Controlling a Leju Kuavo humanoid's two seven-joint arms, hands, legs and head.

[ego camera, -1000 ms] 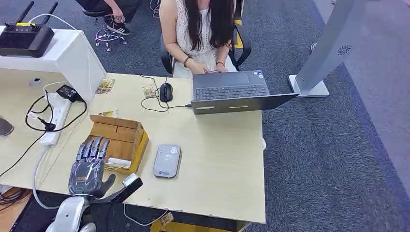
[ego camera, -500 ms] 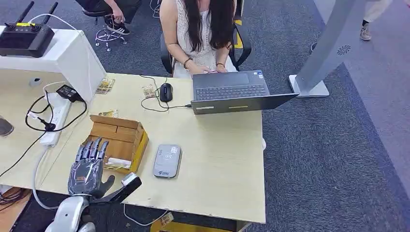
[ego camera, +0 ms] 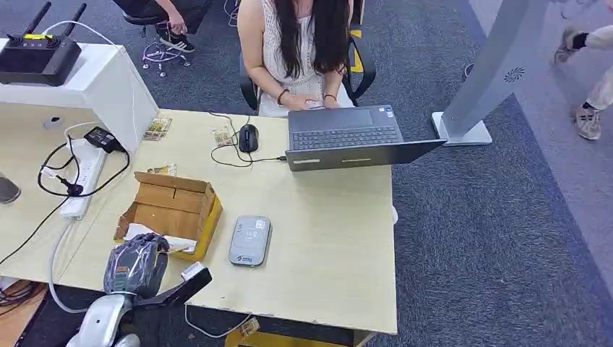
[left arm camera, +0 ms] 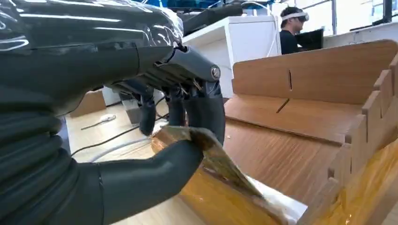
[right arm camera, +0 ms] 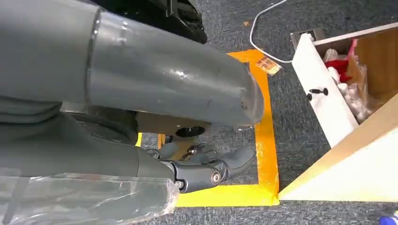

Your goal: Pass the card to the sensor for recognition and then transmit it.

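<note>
Now that the left hand (ego camera: 136,262) has curled its fingers (left arm camera: 206,110) shut on a card (left arm camera: 213,157) at the near edge of the cardboard box (ego camera: 173,210), the pick looks made, and the sensor (ego camera: 250,241) waits just beside that box.

A: Left hand (ego camera: 134,262): grey, glossy, under a clear plastic wrap, on a silver arm (ego camera: 101,322).
B: Close up, a ribbed grey cover (left arm camera: 33,159), a thick grey thumb (left arm camera: 155,169), darker fingers (left arm camera: 206,110) with a small silver screw (left arm camera: 215,72).
A: Right hand (right arm camera: 206,168): same grey, round screw heads, plastic over the cover.
</note>
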